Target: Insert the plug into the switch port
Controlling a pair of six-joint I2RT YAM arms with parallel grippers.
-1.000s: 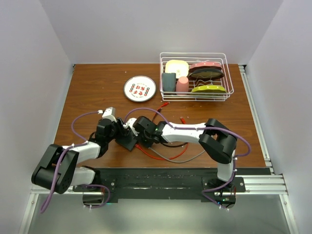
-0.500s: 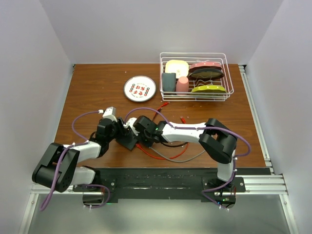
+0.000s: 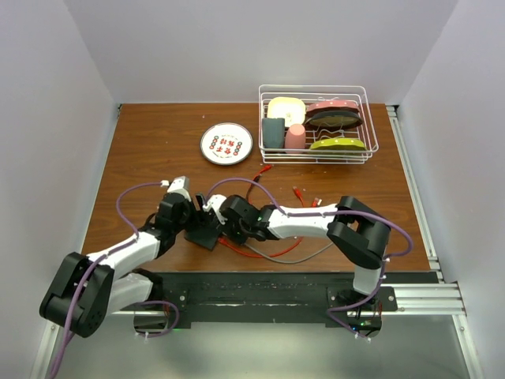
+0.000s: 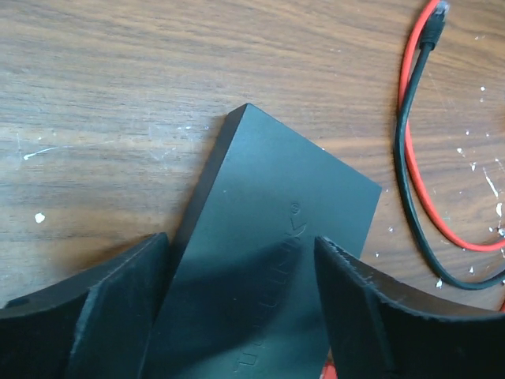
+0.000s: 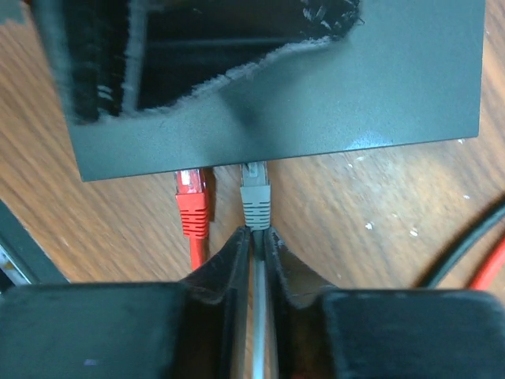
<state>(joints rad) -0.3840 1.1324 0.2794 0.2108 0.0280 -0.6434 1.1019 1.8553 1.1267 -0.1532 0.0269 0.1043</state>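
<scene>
The switch (image 3: 203,230), a flat dark-grey box, lies on the wooden table near its front edge. My left gripper (image 4: 241,245) is open, its two fingers spread wide over the switch (image 4: 276,229). A grey plug (image 5: 256,197) sits in a port on the switch's (image 5: 316,87) right edge, beside a red plug (image 5: 192,207) in the neighbouring port. My right gripper (image 5: 254,233) is shut on the grey cable just behind the grey plug. In the top view the right gripper (image 3: 226,229) is tight against the switch's right side and the left gripper (image 3: 189,224) is at its left.
Red and black cables (image 4: 414,158) curl on the table right of the switch, with loose red plugs (image 3: 267,168) farther back. A round white plate (image 3: 226,143) and a wire rack (image 3: 317,142) of dishes stand at the back.
The left arm's elbow has swung down toward the table's near edge, and both grippers have shifted slightly nearer with the switch. The right arm's elbow has moved a little right.
</scene>
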